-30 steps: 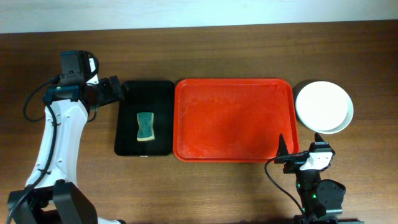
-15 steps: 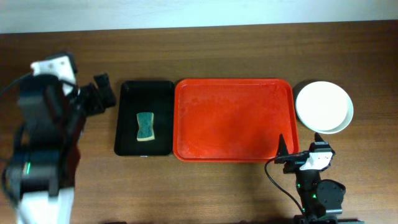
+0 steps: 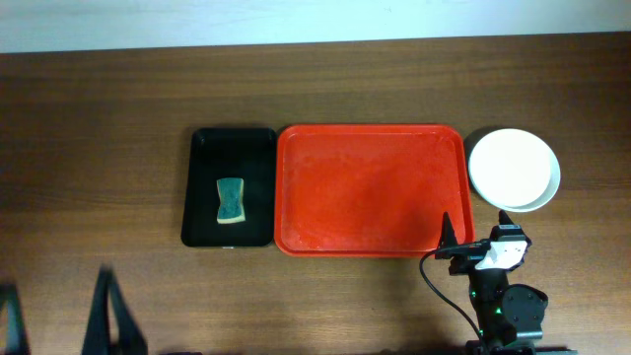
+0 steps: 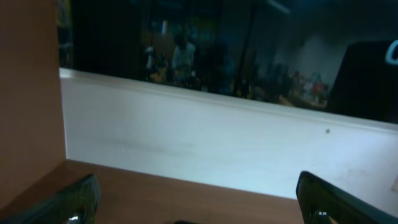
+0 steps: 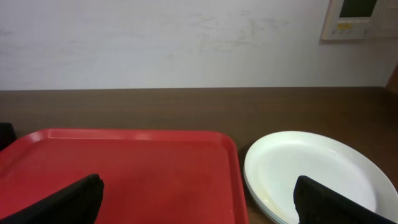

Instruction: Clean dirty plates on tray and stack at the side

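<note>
Table [image 3: 296,79] carries plates [image 3: 514,168] just beyond right gripper [image 3: 475,230].

One large red rectangular plastic tray [image 3: 370,187] with a raised rim. Just left of this tray, one smaller black rectangular tray [image 3: 256,168], and on it one green-and-yellow sponge block [image 3: 230,200]. Just right of the red tray, one stack of round shallow plates [image 3: 512,166]: one white plate [image 5: 314,168] on top, and at least one white edge [image 3: 540,202] showing under it. Exact number of plates in the stack not possible to tell.
</note>
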{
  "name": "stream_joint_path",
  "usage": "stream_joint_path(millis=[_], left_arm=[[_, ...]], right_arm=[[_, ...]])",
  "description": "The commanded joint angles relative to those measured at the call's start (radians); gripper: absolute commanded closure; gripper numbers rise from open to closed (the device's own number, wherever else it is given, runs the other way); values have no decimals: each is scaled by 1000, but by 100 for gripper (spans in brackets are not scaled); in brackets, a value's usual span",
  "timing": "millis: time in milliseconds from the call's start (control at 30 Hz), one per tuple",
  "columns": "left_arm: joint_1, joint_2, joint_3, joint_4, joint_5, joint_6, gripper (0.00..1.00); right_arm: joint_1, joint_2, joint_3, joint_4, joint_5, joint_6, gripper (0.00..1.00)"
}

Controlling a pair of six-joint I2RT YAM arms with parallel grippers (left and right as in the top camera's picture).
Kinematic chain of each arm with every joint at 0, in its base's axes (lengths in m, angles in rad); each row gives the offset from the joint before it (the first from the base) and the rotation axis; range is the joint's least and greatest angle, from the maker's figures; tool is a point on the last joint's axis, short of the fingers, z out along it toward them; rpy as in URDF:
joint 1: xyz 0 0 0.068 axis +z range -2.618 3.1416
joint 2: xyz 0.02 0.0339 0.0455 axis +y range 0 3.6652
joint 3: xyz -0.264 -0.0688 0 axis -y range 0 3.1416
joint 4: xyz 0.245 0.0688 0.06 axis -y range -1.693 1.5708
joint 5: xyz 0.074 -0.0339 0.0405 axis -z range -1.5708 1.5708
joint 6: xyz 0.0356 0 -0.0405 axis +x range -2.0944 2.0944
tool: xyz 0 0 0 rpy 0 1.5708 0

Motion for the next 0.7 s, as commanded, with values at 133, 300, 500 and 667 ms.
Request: stream_joint_path(millis=[133,300,500,667], left_arm=[[-5,-248,-67,-56,-17,16,1],[-5,-359,-223,-53,-17,16,1],[-18,-357,-446,271,1,15,1],[-18,-357,-727,830,34,11,1]], right_arm=[[7,-10,-5,-8,16,8,2],[7,-10,-5,-8,16,8,2],[7,-10,-5,-8,16,8,2],[7,-10,-5,-8,16,8,2]])
